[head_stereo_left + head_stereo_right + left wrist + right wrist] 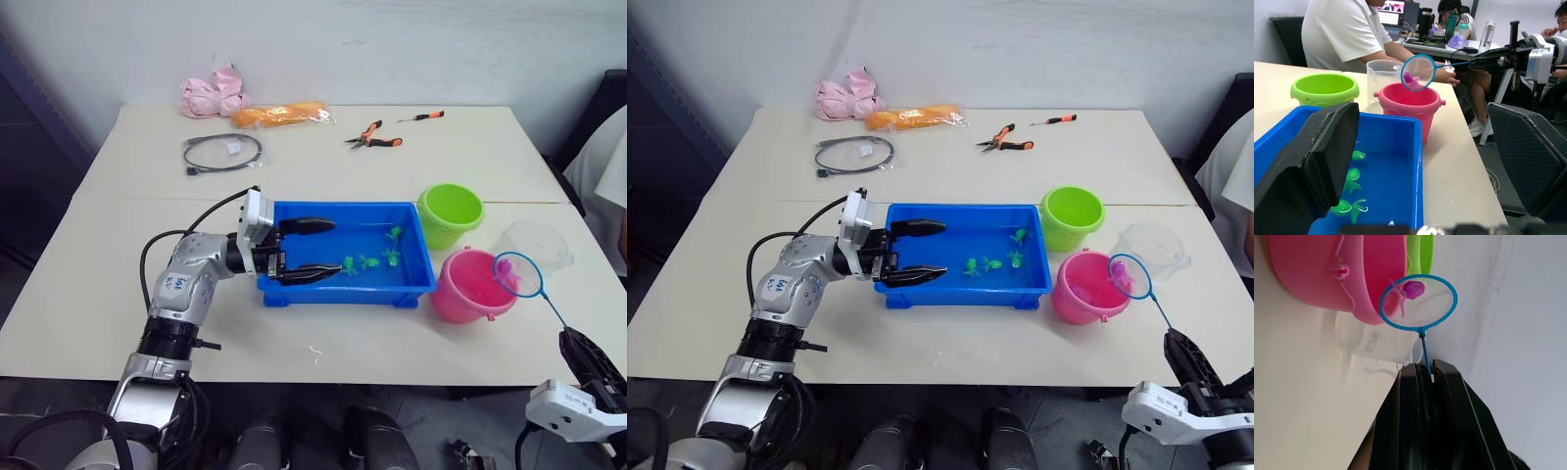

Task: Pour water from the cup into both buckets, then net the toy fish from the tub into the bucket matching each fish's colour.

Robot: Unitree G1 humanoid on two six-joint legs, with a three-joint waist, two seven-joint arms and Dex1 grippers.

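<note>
The blue tub (pixel 294 220) is sitting at the middle of the table (pixel 411 176), holding four green fish (pixel 370 258) toward its right end, while the left gripper (pixel 312 251) is reaching in over its left rim with its two fingers spread apart around nothing. Just right of the tub, the lime green bucket (pixel 450 214) is standing behind the pink bucket (pixel 468 287), and the clear cup (pixel 534 244) is standing just right of them both. The right gripper (pixel 1426 377) is pinching the thin handle of the net (pixel 521 275), whose blue hoop is hanging over the pink bucket's right rim and carrying a pink fish (pixel 1400 296).
</note>
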